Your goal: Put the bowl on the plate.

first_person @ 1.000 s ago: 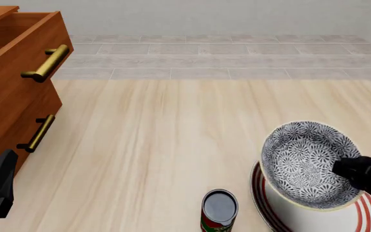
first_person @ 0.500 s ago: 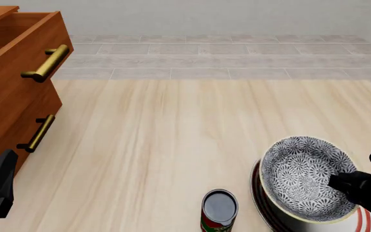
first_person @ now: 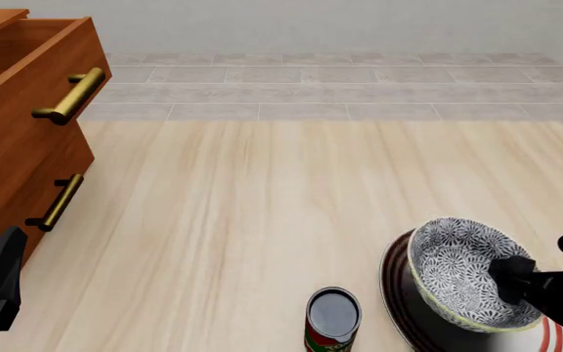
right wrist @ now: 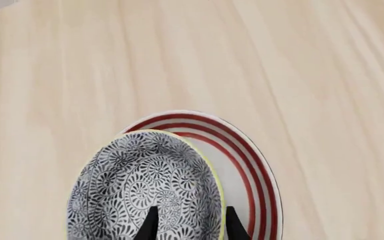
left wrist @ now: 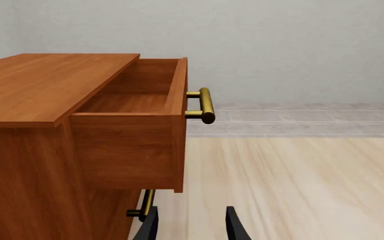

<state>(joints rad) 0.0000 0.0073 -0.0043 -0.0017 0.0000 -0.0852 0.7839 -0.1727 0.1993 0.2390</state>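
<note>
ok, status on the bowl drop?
Right pincer shut on bowl rim, over plate. Left pincer open, idle by drawer unit. Can beside plate, clear.

Bright, even, sharp renders (soft shadow under the bowl (first_person: 462,270)).

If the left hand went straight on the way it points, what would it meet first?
Probably the cabinet: its lower handle sits just ahead of the left hand, slightly aside. Depth is unclear, so it might slip past along the table.
</note>
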